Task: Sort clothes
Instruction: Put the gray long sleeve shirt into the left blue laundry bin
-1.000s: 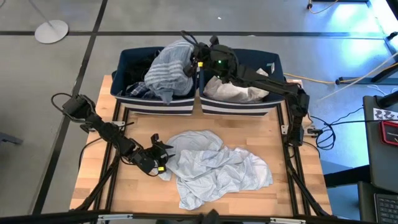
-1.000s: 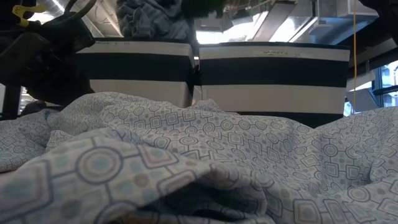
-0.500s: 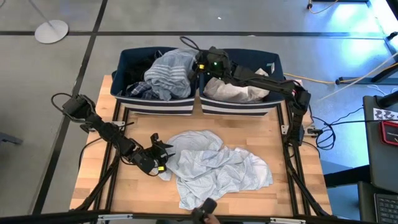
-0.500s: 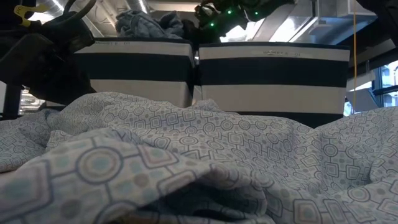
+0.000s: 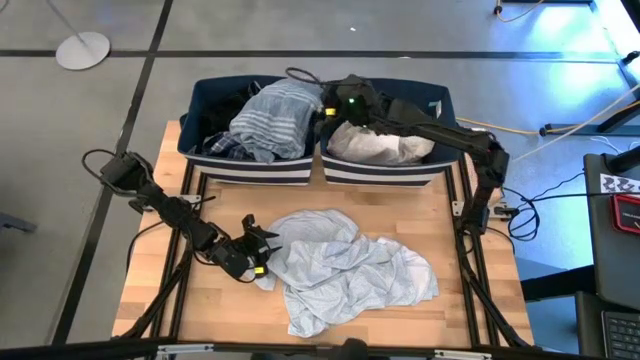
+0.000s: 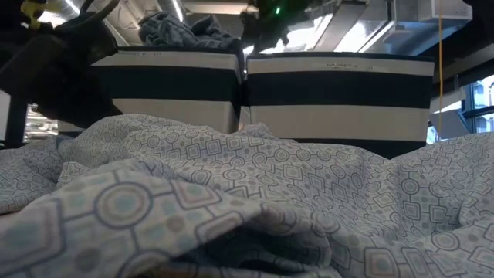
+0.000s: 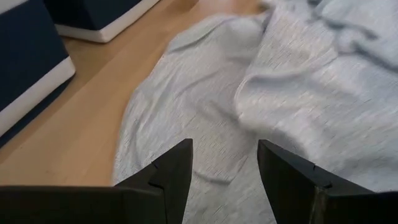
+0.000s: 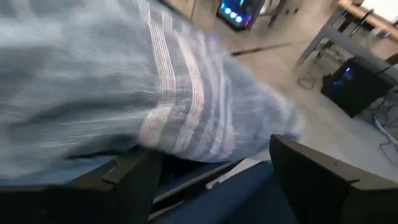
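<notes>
A grey-striped garment [image 5: 272, 115] lies heaped on darker clothes in the left navy bin [image 5: 192, 125]; it also shows in the low view [image 6: 176, 31] above the bin's rim. My right gripper [image 5: 326, 103] hovers open over the seam between the two bins, right beside the garment [image 8: 155, 93]. A white garment [image 5: 380, 145] fills the right bin [image 5: 442, 100]. A pale patterned shirt [image 5: 345, 268] lies crumpled on the table. My left gripper [image 5: 262, 243] stands open at the shirt's left edge [image 7: 186, 124], its fingers just above the cloth. My right gripper's fingers [image 8: 134, 180] stand wide apart at the striped garment's right edge [image 8: 186, 143]. Whether one of them touches the cloth, I cannot tell. The garment rests on the pile in the bin.
The two bins stand side by side along the table's far edge. A plaid piece [image 5: 215, 145] shows in the left bin's near corner. Bare wood [image 5: 470, 300] lies to the right of the shirt and at the table's near left [image 5: 160, 300].
My right gripper has opened and let go of the striped garment, then drawn a little toward the right bin. The garment, held up above the left bin a second ago, has dropped and settled on the pile inside it.
</notes>
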You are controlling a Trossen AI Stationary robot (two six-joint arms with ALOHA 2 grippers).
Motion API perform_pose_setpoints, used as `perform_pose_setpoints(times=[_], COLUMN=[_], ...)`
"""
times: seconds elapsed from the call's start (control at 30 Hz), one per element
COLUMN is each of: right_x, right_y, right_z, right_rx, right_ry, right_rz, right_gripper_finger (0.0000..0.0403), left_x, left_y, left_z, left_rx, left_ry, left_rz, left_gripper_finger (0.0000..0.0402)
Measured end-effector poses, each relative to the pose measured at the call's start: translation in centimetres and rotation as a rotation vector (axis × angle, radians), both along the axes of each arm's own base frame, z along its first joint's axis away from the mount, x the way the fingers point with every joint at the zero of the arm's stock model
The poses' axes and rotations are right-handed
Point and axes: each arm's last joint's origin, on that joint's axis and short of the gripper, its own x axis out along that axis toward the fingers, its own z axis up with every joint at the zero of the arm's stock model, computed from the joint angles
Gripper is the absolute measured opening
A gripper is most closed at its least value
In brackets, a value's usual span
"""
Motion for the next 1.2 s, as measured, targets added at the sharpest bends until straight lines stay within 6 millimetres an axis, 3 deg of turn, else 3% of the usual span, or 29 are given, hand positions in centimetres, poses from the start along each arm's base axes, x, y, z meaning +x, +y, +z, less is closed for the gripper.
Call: perform_pose_setpoints(times=[0.2, 0.43, 0.63, 0.9, 1.03, 1.2], right_x=[-2.7, -7.1, -9.2, -9.0, -8.4, -7.7], right_y=[3.6, 8.4, 11.3, 12.3, 12.2, 12.1], right_z=[5.0, 8.5, 8.8, 7.0, 5.6, 3.4], right_rx=[-0.062, -0.070, -0.045, -0.033, -0.029, -0.040], right_ry=[-0.069, -0.071, 0.015, 0.124, 0.158, 0.207], right_rz=[-0.014, 0.066, 0.147, 0.170, 0.165, 0.148], right_gripper_finger=[0.0300, 0.0301, 0.0301, 0.0301, 0.0301, 0.0301], left_x=[0.9, 2.4, 4.0, 4.9, 4.1, 2.9], left_y=[-0.4, 1.4, 6.5, 14.6, 18.8, 22.9], left_z=[3.0, 10.8, 17.0, 23.3, 23.6, 20.2], left_rx=[-0.002, 0.077, 0.188, 0.230, 0.253, 0.084], left_ry=[-0.055, -0.146, -0.158, -0.224, -0.181, 0.072], left_rz=[-0.060, -0.044, 0.116, 0.280, 0.396, 0.423], left_gripper_finger=[0.0170, 0.0170, 0.0170, 0.0170, 0.0170, 0.0170])
